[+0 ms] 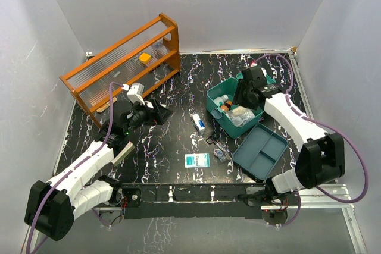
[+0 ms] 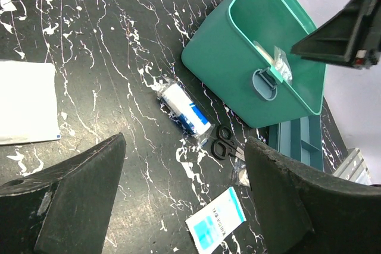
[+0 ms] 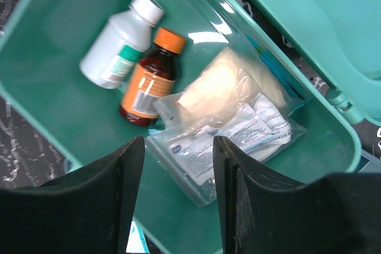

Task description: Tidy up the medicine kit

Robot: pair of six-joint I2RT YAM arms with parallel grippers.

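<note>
Now the right gripper [image 3: 177, 159] hovers empty, fingers [image 3: 107, 194] parted, over the open medicine kit [image 3: 53, 34] on the right side of the table [image 1: 172, 144], and a careless dip could snag the loose plastic pouch [image 3: 226, 126] and drag it out.

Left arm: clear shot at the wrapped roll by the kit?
Probably yes: the wrapped roll lies uncovered ahead of the open left fingers, apart from the medicine kit; scissors lie close beside it.
</note>
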